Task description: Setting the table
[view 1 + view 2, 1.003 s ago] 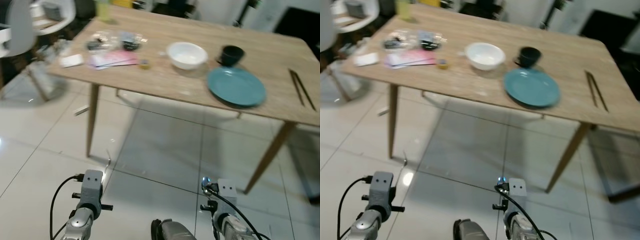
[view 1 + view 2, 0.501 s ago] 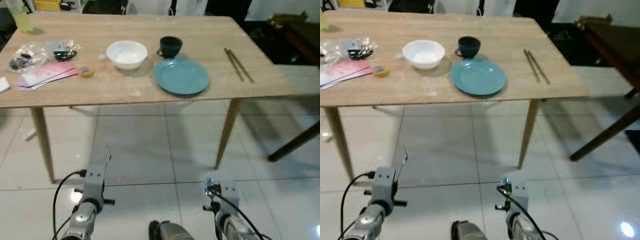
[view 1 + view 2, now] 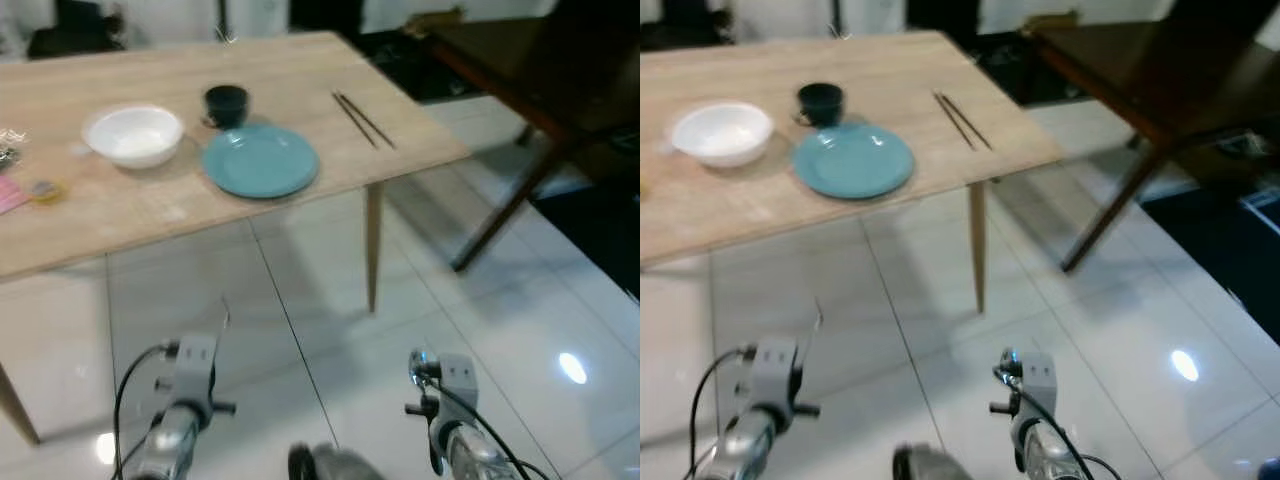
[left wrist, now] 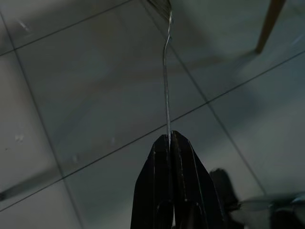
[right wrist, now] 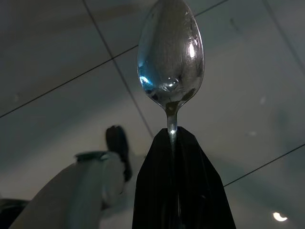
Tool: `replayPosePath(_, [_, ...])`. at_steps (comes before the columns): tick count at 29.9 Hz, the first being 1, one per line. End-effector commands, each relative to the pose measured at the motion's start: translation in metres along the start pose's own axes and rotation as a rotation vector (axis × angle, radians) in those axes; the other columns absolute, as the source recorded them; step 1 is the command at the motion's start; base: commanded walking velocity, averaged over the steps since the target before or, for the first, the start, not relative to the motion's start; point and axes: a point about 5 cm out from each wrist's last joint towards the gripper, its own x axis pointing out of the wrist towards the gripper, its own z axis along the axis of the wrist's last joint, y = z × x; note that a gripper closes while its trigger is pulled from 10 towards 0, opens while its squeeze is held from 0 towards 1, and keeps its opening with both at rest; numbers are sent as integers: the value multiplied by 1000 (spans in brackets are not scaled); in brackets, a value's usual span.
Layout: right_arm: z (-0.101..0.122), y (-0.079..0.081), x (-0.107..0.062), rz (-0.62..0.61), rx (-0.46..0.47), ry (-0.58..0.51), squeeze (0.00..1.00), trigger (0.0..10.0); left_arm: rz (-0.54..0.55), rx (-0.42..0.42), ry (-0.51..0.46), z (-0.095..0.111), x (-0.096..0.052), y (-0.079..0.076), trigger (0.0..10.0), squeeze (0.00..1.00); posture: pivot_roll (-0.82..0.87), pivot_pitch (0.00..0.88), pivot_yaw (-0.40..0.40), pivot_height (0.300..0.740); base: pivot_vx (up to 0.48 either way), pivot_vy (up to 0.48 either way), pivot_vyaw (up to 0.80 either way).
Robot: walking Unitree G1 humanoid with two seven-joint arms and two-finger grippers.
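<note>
Swinging right, the camera now has the table (image 3: 150, 215) left; left gripper (image 4: 170, 143) clamps a fork (image 4: 166, 81), right gripper (image 5: 172, 136) a spoon (image 5: 170, 50), undelivered.

Silver arms w/ black cables, grey wrist blocks; left hand (image 4: 170, 143) & right hand (image 5: 174, 136) fingers black.

Both silver arms low, forearms raised side by side, well apart. Left gripper (image 4: 170, 140) fingers pressed together on thin fork handle. Right gripper (image 5: 172, 136) fingers closed on spoon stem, bowl upward
</note>
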Motion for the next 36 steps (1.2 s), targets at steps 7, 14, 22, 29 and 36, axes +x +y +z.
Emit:
replayPosePath(7, [4, 2, 1, 17, -62, -7, 0, 10000, 24, -7, 27, -5, -1, 4, 10000, 0, 40, 53, -19, 740, 0, 0, 0])
replayPosePath(14, [3, 5, 2, 27, -83, -4, 0, 10000, 22, -9, 32, -6, -2, 4, 10000, 0, 40, 54, -18, 740, 0, 0, 800])
replayPosePath(22, [6, 5, 2, 41, -116, -11, 0, 10000, 25, -12, 35, -7, -2, 5, 10000, 0, 41, 52, -19, 740, 0, 0, 800])
replayPosePath(29, [37, 11, 6, 104, -155, -156, 0, 10000, -7, -40, -88, 19, 5, 1, 10000, 0, 46, 49, -23, 740, 0, 0, 457])
replayPosePath(36, [91, 18, 1, 161, -161, -452, 0, 10000, -16, -66, -332, 70, 10, 1, 10000, 0, 50, 43, -21, 740, 0, 0, 0])
